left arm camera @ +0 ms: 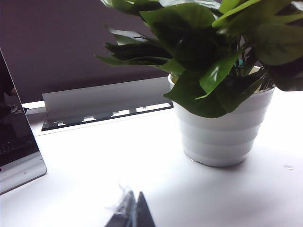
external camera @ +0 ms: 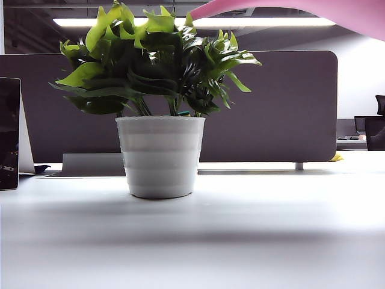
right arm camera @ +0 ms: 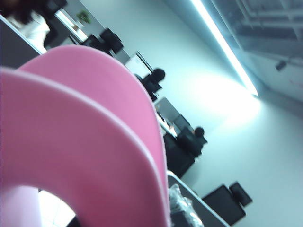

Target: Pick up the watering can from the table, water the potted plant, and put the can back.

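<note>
Pink watering can hung high over table, spout tip above potted plant standing mid-table. Right gripper's hold unclear behind can. Left gripper hovered low near pot, jaws together, empty.

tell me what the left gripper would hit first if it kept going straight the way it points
Probably nothing soon: the left gripper, fingertips together, points across bare table toward the grey partition, passing beside the potted plant; depth unclear.

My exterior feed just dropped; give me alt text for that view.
The pink watering can hangs in the top right corner, its spout tip above the leaves of the potted plant, which stands upright on the white table. Neither gripper is visible here.
</note>
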